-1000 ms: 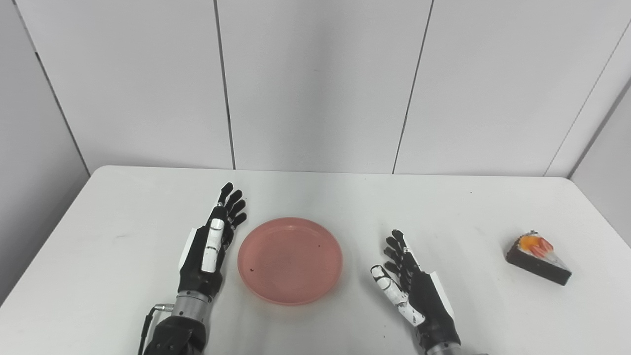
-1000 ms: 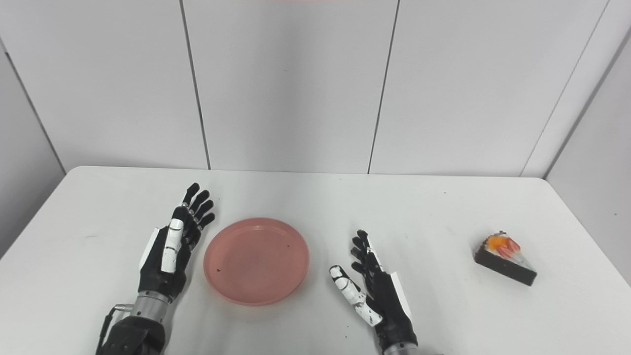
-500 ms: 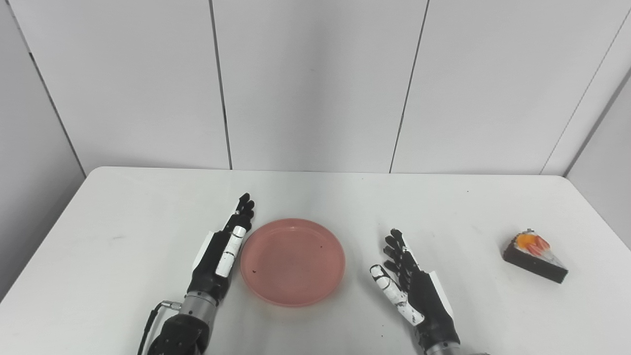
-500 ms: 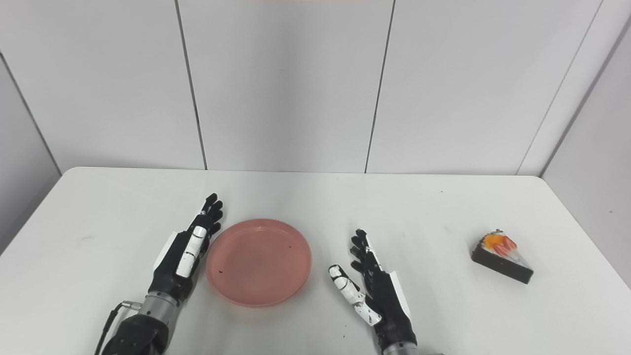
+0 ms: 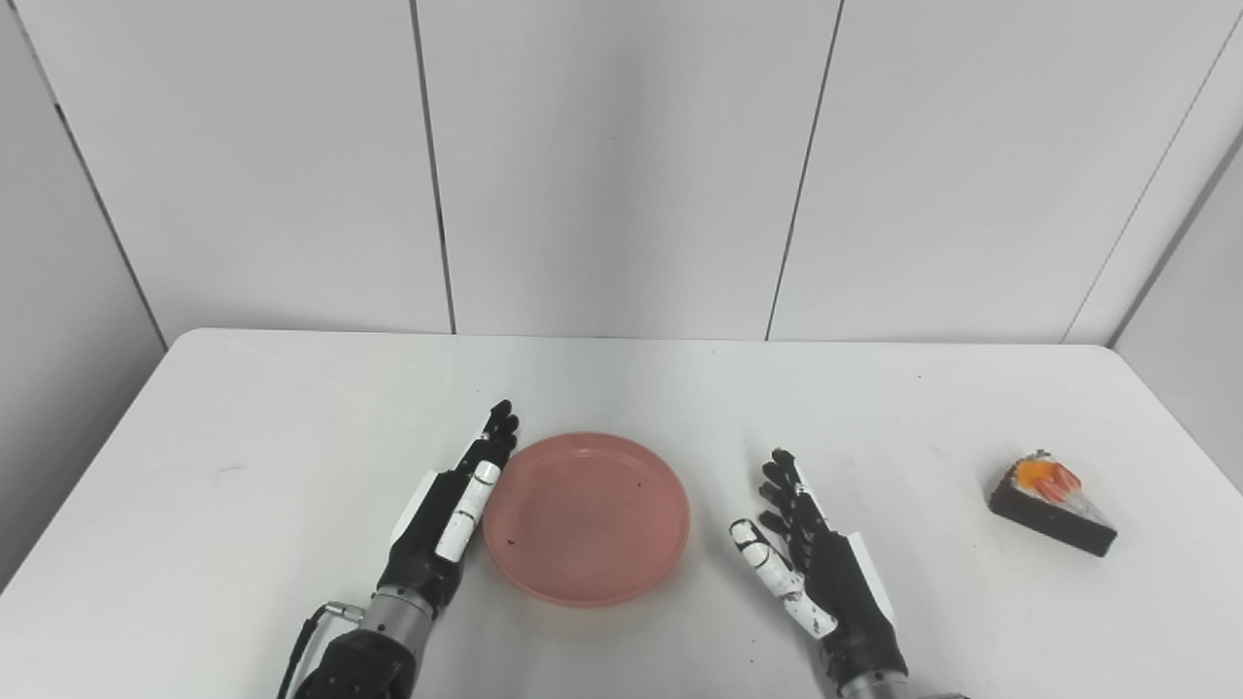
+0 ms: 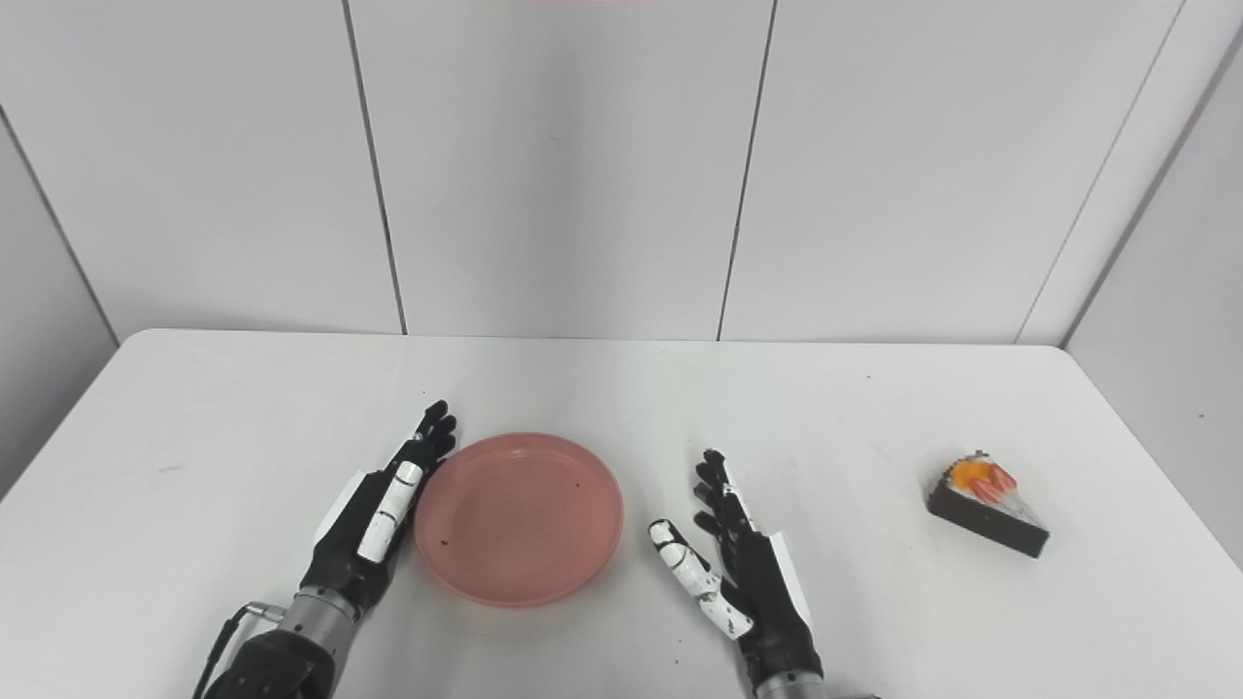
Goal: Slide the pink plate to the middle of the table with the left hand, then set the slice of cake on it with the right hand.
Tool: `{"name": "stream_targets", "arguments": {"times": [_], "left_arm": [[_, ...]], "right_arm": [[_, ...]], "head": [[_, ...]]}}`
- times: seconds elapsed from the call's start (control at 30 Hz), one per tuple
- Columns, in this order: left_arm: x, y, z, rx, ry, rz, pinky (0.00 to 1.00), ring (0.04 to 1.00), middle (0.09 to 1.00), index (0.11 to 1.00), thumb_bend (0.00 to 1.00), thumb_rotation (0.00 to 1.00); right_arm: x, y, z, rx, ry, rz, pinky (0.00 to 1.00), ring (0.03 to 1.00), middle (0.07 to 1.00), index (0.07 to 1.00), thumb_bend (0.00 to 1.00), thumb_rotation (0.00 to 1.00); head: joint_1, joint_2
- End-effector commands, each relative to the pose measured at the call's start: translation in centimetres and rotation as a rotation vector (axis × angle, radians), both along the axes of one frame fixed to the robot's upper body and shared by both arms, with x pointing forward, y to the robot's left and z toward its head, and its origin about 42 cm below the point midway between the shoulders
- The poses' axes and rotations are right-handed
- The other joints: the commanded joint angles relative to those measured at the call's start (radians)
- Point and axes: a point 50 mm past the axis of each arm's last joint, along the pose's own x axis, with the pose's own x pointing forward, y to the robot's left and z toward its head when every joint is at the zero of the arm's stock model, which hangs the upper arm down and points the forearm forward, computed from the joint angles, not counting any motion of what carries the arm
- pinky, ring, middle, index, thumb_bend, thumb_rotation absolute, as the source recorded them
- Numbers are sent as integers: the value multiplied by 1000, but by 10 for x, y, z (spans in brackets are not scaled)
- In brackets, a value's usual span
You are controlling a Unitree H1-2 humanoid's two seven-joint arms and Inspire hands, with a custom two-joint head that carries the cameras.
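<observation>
The pink plate (image 5: 587,517) lies flat on the white table (image 5: 243,427), a little toward seven o'clock of the table's middle. The left hand (image 5: 450,515) stands on edge against its nine o'clock rim, fingers straight and together, holding nothing; contact looks made along the rim, though the exact touch is hard to confirm. The right hand (image 5: 816,568) waits at the plate's three o'clock, just clear of it, palm turned inward and fingers spread, also empty.

The plate looks like thin, rigid plastic: light, shallow, with a low raised lip. On this smooth tabletop it should slide readily, so a flat push low on the lip suits it better than any pinch; pushing high could tip the near edge or let the hand ride over it.

The slice of cake (image 5: 1053,496) sits well apart at the table's three o'clock, near the right edge: a dark wedge with a pale top and orange-red fruit. It appears to be a firm model rather than soft food, but I cannot be sure. The safest hold is across its two long dark sides, keeping clear of the topping and the narrow tip
</observation>
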Motion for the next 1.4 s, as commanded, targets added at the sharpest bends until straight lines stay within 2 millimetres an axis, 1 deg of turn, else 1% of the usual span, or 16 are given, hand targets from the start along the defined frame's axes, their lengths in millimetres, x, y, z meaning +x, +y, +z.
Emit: {"name": "stream_targets", "arguments": {"times": [0.0,0.13,0.17,0.2,0.3,0.47,0.5,0.53,0.6,0.77,0.83,0.97,1.03,1.17,1.27,1.37], "left_arm": [[-6,0,-7,-36,29,-14,1000,1000,1000,1000,712,1000],[-5,1,-9,-85,39,-26,1000,1000,1000,1000,705,1000],[-5,1,-9,-88,36,-32,1000,1000,1000,1000,703,1000],[-5,2,-9,-88,35,-36,996,998,1000,1000,692,1000],[-7,3,-8,-96,47,-34,986,987,998,1000,691,1000],[-6,2,-7,-109,47,-34,972,971,983,984,696,1000],[-6,1,-7,-109,45,-38,976,975,984,985,699,1000],[-5,1,-8,-113,49,-43,977,977,985,985,700,1000],[-5,1,-8,-114,57,-52,996,984,994,995,708,1000],[-5,5,-10,-117,68,-64,997,984,995,993,721,1000],[-5,6,-12,-121,74,-67,983,980,990,985,734,999],[-4,8,-12,-121,85,-77,982,983,991,990,744,1000],[-4,9,-13,-123,83,-76,981,983,987,984,747,985],[-3,7,-12,-122,83,-73,964,976,978,977,751,987],[-2,6,-12,-122,84,-79,973,981,983,981,749,996],[-2,5,-13,-121,78,-82,970,975,980,975,746,1000]], "right_arm": [[8,-4,21,-6,-102,-9,903,937,960,969,465,686],[13,-12,24,-26,-114,-46,913,940,958,974,502,677],[15,-14,25,-55,-121,-69,914,940,957,974,509,673],[16,-16,26,-76,-126,-84,929,949,956,974,521,706],[24,-25,30,-140,-172,-141,922,941,951,972,513,718],[34,-43,31,-187,-211,-218,910,934,934,941,628,685],[36,-47,31,-206,-221,-227,863,896,908,924,649,660],[39,-53,30,-217,-236,-236,846,883,899,918,657,652],[44,-65,28,-245,-259,-247,812,853,885,905,664,580],[51,-90,28,-338,-295,-332,804,848,870,885,730,542],[51,-97,32,-375,-316,-384,793,837,854,864,750,488],[52,-106,39,-446,-340,-459,777,829,845,853,754,461],[52,-113,44,-474,-339,-509,764,824,843,857,752,404],[53,-132,46,-578,-344,-616,724,806,823,842,751,388],[52,-148,47,-639,-302,-702,739,820,837,846,747,378],[51,-164,47,-672,-267,-768,713,815,837,844,771,353]], "head": [[0,1],[-50,-3],[-79,-5],[-79,-5],[-126,-8],[-159,-11],[-159,-11],[-167,-14],[-181,-16],[-219,-26],[-231,-24],[-247,-22],[-252,-20],[-257,-18],[-259,-20],[-259,-22]]}}
